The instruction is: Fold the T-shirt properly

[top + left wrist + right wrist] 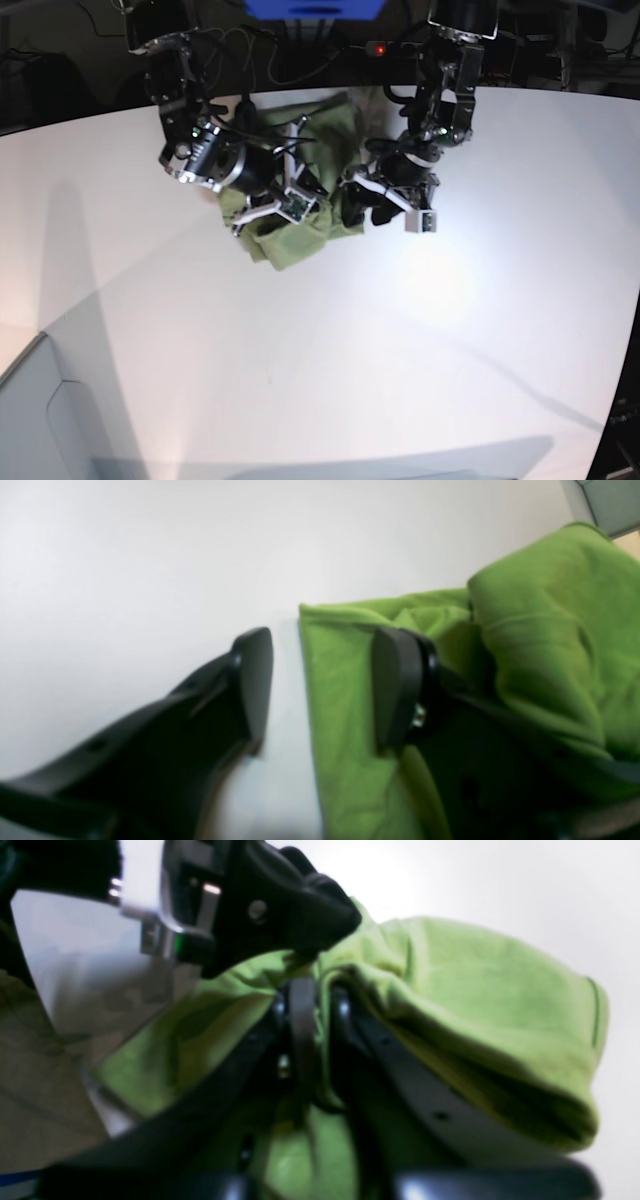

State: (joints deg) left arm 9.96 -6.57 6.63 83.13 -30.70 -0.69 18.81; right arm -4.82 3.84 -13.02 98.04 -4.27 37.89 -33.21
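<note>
White and smooth, the table (420, 330) fills most of the base view, with dark equipment and cables along its far edge. Toward that far edge lies the T-shirt (300, 225), a soft, matte green cotton bundle, bunched and partly folded between the two arms. Its long axis runs roughly from the table's far edge toward the camera, ending in a blunt, rumpled corner at the near side. Thick rolled folds and creases show in both wrist views; one hemmed edge lies straight along the bare table.

At the shirt's right edge in the base view, the left gripper (320, 690) stands with its rounded black pads spread wide apart, one over the table, one over the cloth, nothing pinched between them.

On the other side, the right gripper (312, 1030) is buried in the fabric, its narrow black fingers almost together with a fold of green cloth caught between them.
</note>
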